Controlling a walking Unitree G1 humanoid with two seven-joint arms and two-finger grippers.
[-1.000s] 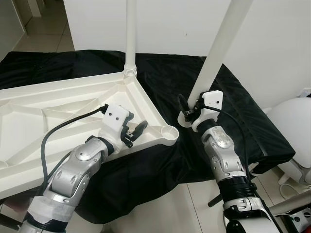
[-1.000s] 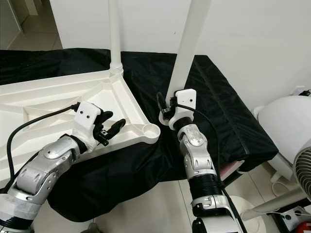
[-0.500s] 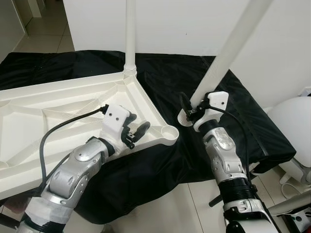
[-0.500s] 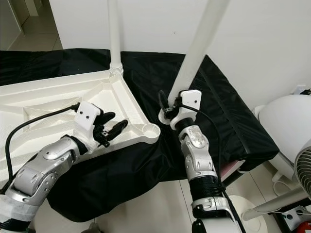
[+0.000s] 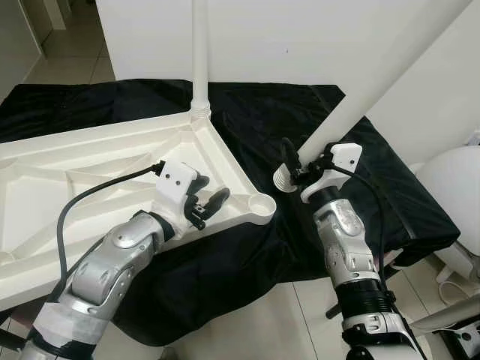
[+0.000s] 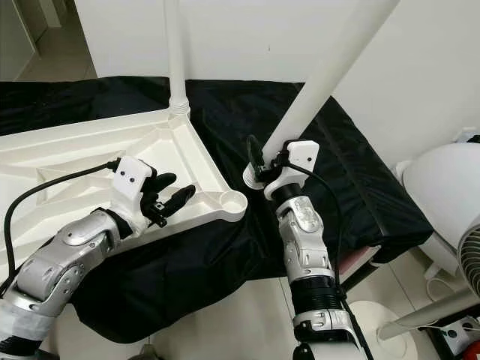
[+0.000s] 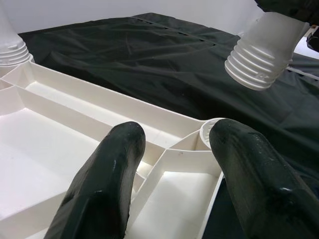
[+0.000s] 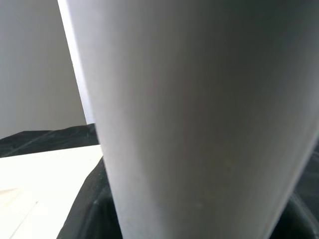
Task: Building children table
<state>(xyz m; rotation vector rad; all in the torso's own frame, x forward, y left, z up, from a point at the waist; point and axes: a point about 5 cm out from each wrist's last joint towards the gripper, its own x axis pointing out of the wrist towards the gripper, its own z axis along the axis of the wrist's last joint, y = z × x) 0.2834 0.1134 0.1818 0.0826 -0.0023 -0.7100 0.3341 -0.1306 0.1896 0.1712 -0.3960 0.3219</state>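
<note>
A white plastic table top (image 5: pixel 90 161) lies upside down on a black cloth (image 5: pixel 300 112). One white leg (image 5: pixel 199 45) stands screwed into its far corner. The near corner socket (image 5: pixel 260 203) is empty. My left gripper (image 5: pixel 205 203) hovers open over the rim just left of that socket; its fingers (image 7: pixel 107 179) frame the socket (image 7: pixel 212 130). My right gripper (image 5: pixel 296 169) is shut on a second white leg (image 5: pixel 375 82), which leans up to the right. Its threaded end (image 5: pixel 283 178) hangs just above the cloth, right of the socket, and also shows as the threaded end (image 7: pixel 261 64).
A white wall rises close behind the cloth-covered surface. A round white object (image 5: pixel 454 180) and a fan (image 6: pixel 472 262) stand on the tiled floor at the right. The cloth's front edge hangs down toward me.
The right gripper has tipped the held leg further over to the right and raised its threaded end slightly. The left gripper has stayed open by the socket.
</note>
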